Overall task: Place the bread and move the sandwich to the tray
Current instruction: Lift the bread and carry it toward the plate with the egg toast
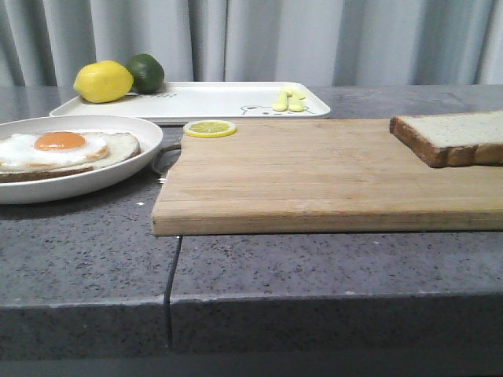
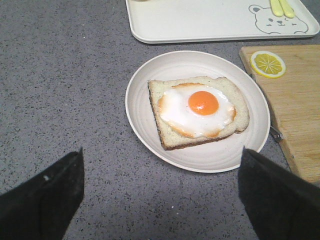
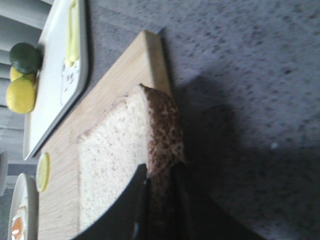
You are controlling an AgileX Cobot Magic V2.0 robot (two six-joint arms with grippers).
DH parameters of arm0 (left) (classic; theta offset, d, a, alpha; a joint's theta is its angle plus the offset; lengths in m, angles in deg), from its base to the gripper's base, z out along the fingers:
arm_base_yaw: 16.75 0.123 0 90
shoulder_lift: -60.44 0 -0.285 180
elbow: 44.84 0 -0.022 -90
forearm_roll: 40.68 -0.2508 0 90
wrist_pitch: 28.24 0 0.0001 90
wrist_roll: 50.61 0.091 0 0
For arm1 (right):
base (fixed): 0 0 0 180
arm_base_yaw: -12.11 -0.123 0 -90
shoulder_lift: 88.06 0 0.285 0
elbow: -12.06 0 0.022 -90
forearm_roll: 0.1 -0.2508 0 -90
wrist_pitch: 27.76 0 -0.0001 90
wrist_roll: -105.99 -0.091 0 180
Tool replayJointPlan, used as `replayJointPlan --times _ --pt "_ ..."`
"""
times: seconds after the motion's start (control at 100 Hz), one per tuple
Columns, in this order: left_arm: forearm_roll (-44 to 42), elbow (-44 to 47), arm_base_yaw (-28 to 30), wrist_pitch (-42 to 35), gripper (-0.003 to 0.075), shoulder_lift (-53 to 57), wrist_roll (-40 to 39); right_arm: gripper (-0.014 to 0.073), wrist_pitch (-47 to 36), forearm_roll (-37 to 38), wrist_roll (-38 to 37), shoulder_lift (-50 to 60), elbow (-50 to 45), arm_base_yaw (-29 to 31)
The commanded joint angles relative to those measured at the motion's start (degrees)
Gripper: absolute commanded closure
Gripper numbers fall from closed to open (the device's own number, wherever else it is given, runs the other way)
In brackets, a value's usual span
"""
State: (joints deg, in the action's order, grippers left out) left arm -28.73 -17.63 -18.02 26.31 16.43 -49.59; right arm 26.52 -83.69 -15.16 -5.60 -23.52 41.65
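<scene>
No readable text or numbers; the tray bears only a line-drawn bear mark

The bread runs off the front view's right edge. The plate is cut at the left edge. The yellow utensils on the tray are too small to identify.

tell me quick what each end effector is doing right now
Left end effector: open, holding nothing, above the plate.
Right end effector: closed on the bread at its crust edge.

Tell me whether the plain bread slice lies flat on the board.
Tipped: the bread has one edge raised off the cutting board, pinched by the right end effector.
</scene>
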Motion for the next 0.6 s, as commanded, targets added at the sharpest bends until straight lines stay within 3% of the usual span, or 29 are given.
replayJointPlan --times 0.0,0.3,0.59 --pt "1.1 -1.9 -0.4 -3.8 0.0135 -0.5 0.0 0.0659 5.6 -2.9 0.4 4.5 1.9 -0.2" --pt "1.1 -1.9 -0.4 -3.8 0.0135 -0.5 0.0 0.0652 10.1 -7.6 -3.2 15.5 2.6 -1.5" --pt "1.1 -1.9 -0.4 -3.8 0.0135 -0.5 0.0 0.0652 2.2 -17.1 -4.9 21.3 2.6 -13.9"
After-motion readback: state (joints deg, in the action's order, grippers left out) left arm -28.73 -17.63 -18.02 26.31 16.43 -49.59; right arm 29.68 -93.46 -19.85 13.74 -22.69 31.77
